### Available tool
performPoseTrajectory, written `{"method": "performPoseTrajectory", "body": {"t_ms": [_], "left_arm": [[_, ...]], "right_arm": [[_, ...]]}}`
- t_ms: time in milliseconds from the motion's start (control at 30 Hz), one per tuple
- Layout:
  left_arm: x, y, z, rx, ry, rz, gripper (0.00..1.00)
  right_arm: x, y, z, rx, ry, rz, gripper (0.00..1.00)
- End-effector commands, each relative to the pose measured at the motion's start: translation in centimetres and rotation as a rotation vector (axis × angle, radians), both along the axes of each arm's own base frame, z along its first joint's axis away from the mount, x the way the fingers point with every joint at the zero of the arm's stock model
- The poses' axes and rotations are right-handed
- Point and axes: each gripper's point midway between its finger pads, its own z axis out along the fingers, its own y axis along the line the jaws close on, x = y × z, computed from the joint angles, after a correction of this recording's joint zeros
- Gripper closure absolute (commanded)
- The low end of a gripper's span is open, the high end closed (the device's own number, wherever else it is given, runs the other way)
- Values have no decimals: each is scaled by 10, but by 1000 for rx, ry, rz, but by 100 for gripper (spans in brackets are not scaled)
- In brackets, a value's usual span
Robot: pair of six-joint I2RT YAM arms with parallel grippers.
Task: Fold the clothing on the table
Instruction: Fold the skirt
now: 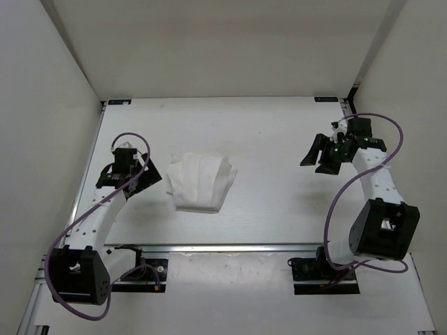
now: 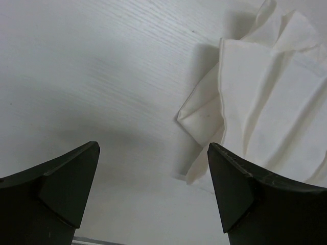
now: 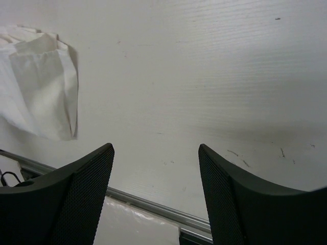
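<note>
so, both grippers empty, clothing lying bunched on the table

top view: the clothing [image 1: 200, 183] lies on the table [image 1: 279, 132], toward 9 o'clock from the table's middle and nearer the front metal rail [image 1: 230, 246] than the back wall. it is white and crinkly, gathered into a compact, roughly fan-shaped pile with overlapping layers. the narrower end points to 6 o'clock and the wider, ragged edge to 12 o'clock. no part of it hangs over any edge.

the left gripper [image 1: 128, 180] sits at 9 o'clock of the clothing, just beside it but not touching. in the left wrist view its jaws stand wide apart with bare table between them. the clothing's folded corner lies at 2 o'clock in that frame, beyond the right finger [image 2: 255, 199], and the layered edges and creases are clear there.

the right gripper [image 1: 318, 159] is at 3 o'clock of the clothing, well apart from it, over bare table. in the right wrist view its jaws are also spread wide with nothing held, only table and the rail showing in the gap. the clothing shows small at 10 o'clock in that frame, and a few faint dark scuffs mark the table at 4 o'clock.
</note>
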Motion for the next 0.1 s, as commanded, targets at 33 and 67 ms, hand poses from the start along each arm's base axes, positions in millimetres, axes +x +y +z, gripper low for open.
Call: {"method": "performPoseTrajectory", "body": {"t_ms": [33, 67], "left_arm": [[-7, 3, -4, -16, -2, 13, 1], [-7, 2, -5, -21, -2, 12, 1]], "right_arm": [[6, 1, 11, 22, -52, -4, 27], [4, 2, 8, 25, -39, 0, 25]]}}
